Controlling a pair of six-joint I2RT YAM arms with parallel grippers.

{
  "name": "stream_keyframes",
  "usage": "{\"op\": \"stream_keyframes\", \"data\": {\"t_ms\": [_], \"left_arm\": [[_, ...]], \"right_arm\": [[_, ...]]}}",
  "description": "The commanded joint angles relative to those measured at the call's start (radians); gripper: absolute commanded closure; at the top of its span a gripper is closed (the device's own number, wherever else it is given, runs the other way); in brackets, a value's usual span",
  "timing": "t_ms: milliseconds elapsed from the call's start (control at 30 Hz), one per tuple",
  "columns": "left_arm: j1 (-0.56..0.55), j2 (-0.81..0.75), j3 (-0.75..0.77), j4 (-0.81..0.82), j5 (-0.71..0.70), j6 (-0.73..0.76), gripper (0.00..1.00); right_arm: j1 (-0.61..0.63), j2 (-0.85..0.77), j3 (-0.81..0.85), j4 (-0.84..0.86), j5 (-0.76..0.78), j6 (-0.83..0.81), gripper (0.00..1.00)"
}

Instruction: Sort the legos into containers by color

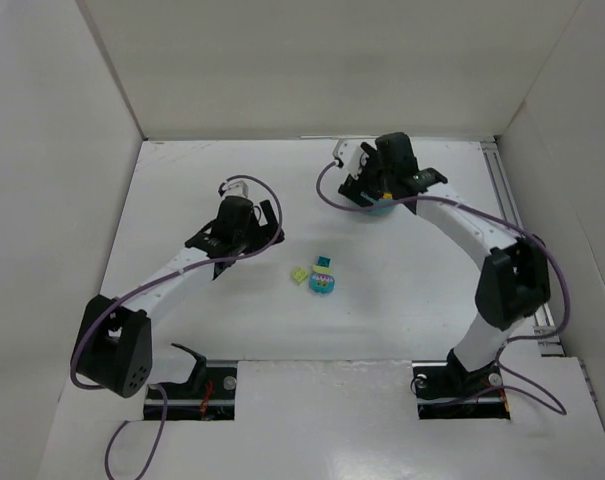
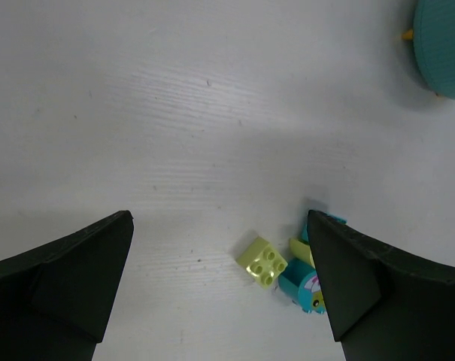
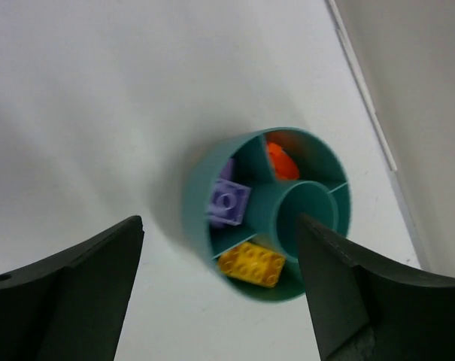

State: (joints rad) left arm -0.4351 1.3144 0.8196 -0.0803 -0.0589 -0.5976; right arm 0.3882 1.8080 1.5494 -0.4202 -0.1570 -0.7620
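Left tool point(image 2: 218, 226) and right tool point(image 3: 219, 224) gape empty; light green brick point(image 2: 262, 261) touches teal piece point(image 2: 296, 281), so one pinch may catch both.

Left arm point(image 1: 157, 280), right arm point(image 1: 460, 218): white links, black joint housings. Purple cables point(image 1: 320, 188) loop along both. Left pincer point(image 2: 218, 218), right pincer point(image 3: 219, 219): matte black wedge fingers point(image 2: 62, 278).

Robot lab test cell, white table point(image 1: 282, 320), white panel walls point(image 1: 312, 60) on three sides, metal rail point(image 1: 499, 180) along its edge
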Motion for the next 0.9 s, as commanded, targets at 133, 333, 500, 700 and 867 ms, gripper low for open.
{"op": "stream_keyframes", "data": {"t_ms": [133,333,500,700,867], "left_arm": [[-0.121,-0.027,-0.077,0.063,0.077,0.073,0.02],[-0.227,0.066,-0.077,0.074,0.05,0.094,0.28],[-0.252,0.109,-0.1,0.108,0.079,0.117,0.39],[-0.271,0.181,-0.083,0.094,0.024,0.128,0.31],[-0.318,0.23,-0.042,0.085,-0.002,0.171,0.3]], "right_arm": [[0.069,-0.369,-0.371,0.166,-0.022,0.145,0.01],[0.06,-0.525,-0.517,0.144,0.008,0.168,0.0],[0.028,-0.587,-0.552,0.113,0.017,0.159,0.0],[0.008,-0.607,-0.552,0.101,0.008,0.15,0.0],[-0.011,-0.616,-0.561,0.101,-0.001,0.141,0.0]]}}
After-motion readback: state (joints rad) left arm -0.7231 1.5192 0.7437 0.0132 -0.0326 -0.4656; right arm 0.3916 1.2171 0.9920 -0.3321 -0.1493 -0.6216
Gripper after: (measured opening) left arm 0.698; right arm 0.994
